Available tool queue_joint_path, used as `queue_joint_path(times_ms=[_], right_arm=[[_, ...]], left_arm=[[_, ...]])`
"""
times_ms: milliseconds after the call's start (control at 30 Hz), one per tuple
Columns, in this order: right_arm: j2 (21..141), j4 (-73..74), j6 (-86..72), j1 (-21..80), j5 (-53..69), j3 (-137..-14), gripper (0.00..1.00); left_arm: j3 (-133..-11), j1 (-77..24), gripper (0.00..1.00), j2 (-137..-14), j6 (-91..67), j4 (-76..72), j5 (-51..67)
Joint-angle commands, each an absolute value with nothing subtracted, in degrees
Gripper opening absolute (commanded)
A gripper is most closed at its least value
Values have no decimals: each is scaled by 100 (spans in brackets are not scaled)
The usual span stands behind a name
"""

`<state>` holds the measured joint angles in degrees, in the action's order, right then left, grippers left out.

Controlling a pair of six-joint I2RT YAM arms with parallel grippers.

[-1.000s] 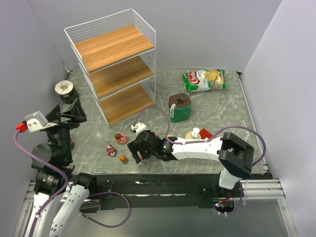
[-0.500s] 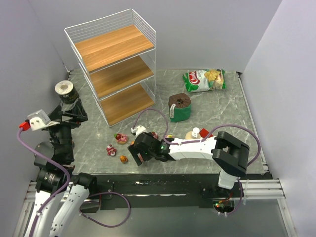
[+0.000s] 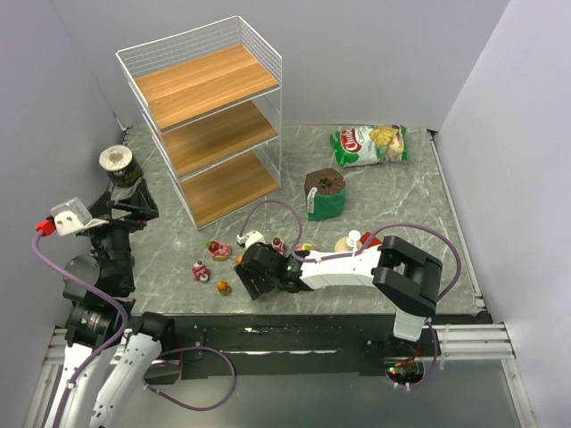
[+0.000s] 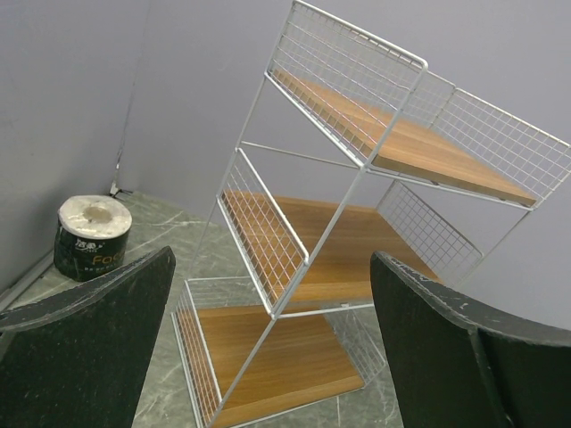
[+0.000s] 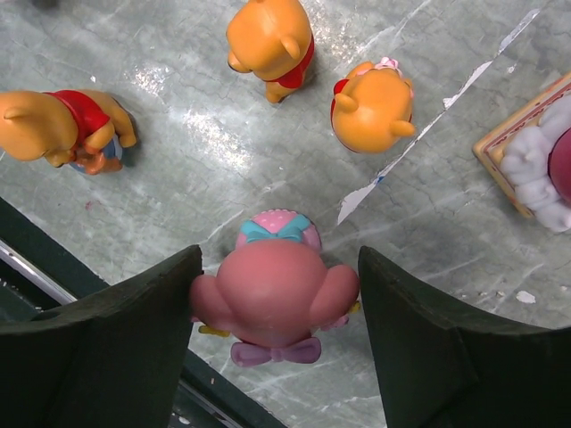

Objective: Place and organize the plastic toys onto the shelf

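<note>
Reaching low across the near side of the worktop (image 3: 419, 201), the right arm points its right fingers (image 5: 98, 348) at a slant down at a pink toy (image 5: 272, 290). The pink toy stands on the worktop, close to the near edge, right between the two fingers. One finger is on each side of it, very close to its little arms. I cannot tell if they squeeze it or only stand beside it.

More toys stand on the worktop near it. An orange bear toy (image 5: 268, 40) and a second bear toy (image 5: 373, 107) stand side by side. A third bear toy (image 5: 53, 125) in a red shirt stands apart from them.

The shelf (image 3: 205, 89) is tall and white, with three brown wooden boards. It stands at the far left of the worktop, well apart from the pink toy.

The left fingers (image 4: 89, 348) are up in the air on the left, facing the shelf. They are spread very wide and hold nothing.

A roll of toilet paper (image 4: 92, 234) stands left of the shelf. A bag of chips (image 3: 370, 143) lies on the far right.
</note>
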<state>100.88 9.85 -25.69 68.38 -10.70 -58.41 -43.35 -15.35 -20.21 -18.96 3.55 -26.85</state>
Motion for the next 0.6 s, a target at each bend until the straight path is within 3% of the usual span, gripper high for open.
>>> queue_joint_path(times_ms=[0,300,567], right_arm=[[10107,844,-2654,6882,-1213,-5845,74],[9976,984,-2698,6873,-1230,-5862,44],[9264,1090,-2742,6882,-1450,-5836,41]], left_arm=[[-4324,-1547,96,-2083,-1854,97,-2751],[-4298,-1547,96,-2083,-1854,97,-2760],[-4307,-1547,96,-2074,-1854,106,-2786]])
